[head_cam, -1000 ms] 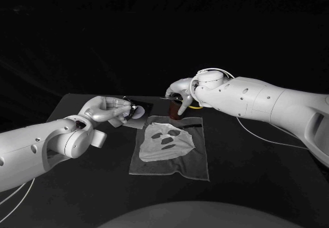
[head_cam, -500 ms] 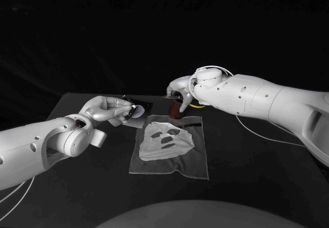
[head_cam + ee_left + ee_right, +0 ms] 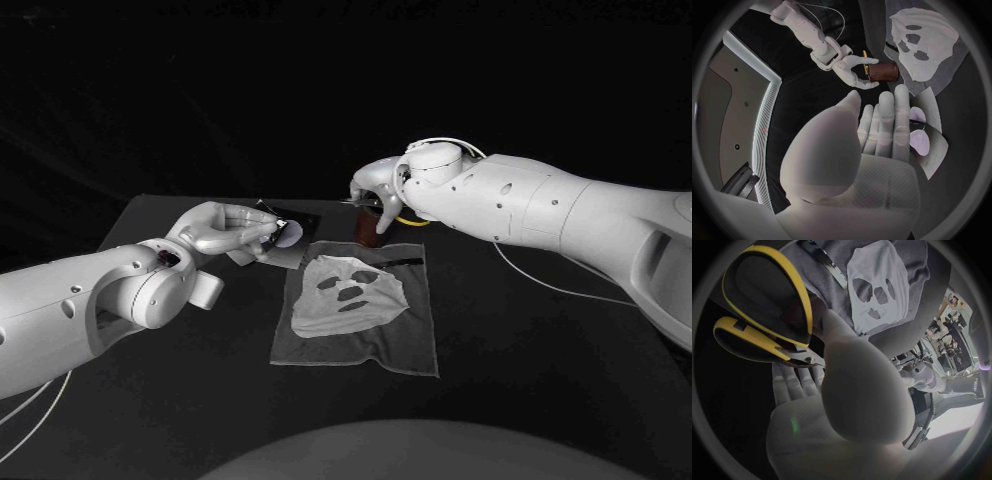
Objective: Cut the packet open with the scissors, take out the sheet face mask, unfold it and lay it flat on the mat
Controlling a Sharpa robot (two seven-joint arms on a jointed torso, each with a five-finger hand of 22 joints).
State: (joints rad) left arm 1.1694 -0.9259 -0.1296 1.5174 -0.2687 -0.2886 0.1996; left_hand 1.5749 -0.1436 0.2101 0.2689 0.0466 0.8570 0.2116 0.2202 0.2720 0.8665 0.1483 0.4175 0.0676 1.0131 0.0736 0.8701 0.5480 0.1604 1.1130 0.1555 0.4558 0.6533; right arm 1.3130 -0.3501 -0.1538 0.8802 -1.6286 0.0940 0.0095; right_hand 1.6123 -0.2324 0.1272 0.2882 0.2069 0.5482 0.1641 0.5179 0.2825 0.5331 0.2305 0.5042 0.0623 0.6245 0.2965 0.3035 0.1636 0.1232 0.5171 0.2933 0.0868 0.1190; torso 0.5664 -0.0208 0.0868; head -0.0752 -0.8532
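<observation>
"One white mask, eye and mouth holes showing, lay spread flat on the mat."

"And the hands?"

"Left hand gripped nothing; right hand held the scissors."

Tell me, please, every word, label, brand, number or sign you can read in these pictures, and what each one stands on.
No text can be read in any view.
Packet lying on the table: it bears a pale round patch; any print on it is too blurred to read.
Scissors: yellow handles, no lettering visible.
Sheet face mask and mat: plain, no marks.
</observation>
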